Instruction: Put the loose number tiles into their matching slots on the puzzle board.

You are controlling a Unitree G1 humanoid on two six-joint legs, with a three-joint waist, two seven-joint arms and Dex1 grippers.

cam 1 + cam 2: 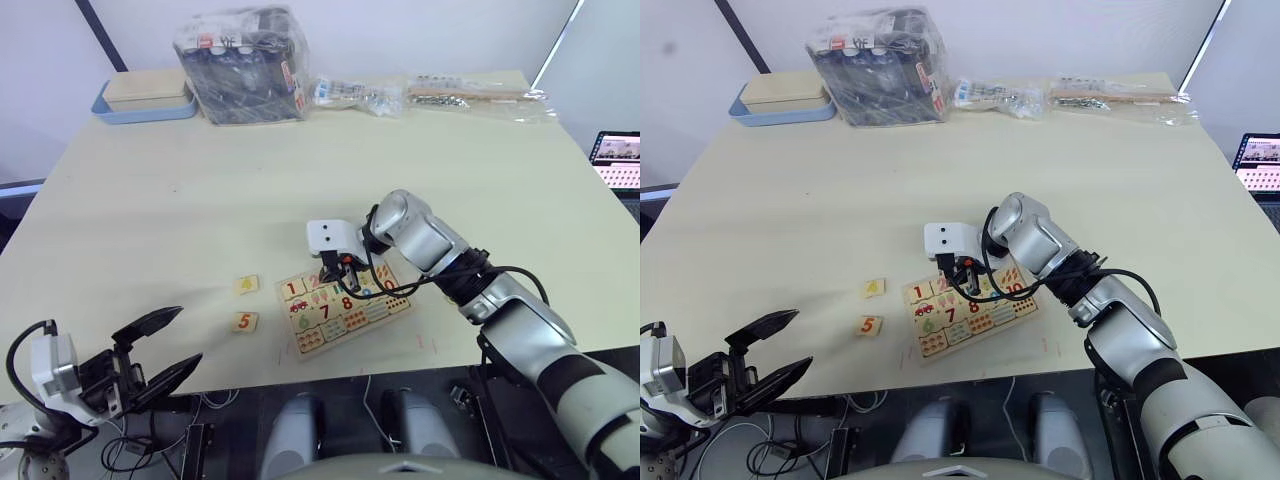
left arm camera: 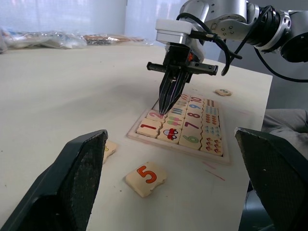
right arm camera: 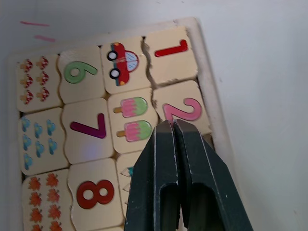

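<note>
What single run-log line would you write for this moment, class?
right gripper: shut, tips over tile 2 on puzzle board | tile 1: seated | tile 5: loose on table | left gripper: open, idle

Bright, even indoor light, soft and diffuse. The pale table (image 1: pixel 200 200) shows no hard glare; short faint shadows sit close under the puzzle board (image 1: pixel 345 310) and the loose tiles. Plastic bags (image 1: pixel 240 60) at the far edge catch small highlights. In the left wrist view the backlit background is washed out and near fingers (image 2: pixel 72 192) are dark, soft. In the right wrist view the close fingers (image 3: pixel 163 192) are blurred, the tiles sharp.
</note>
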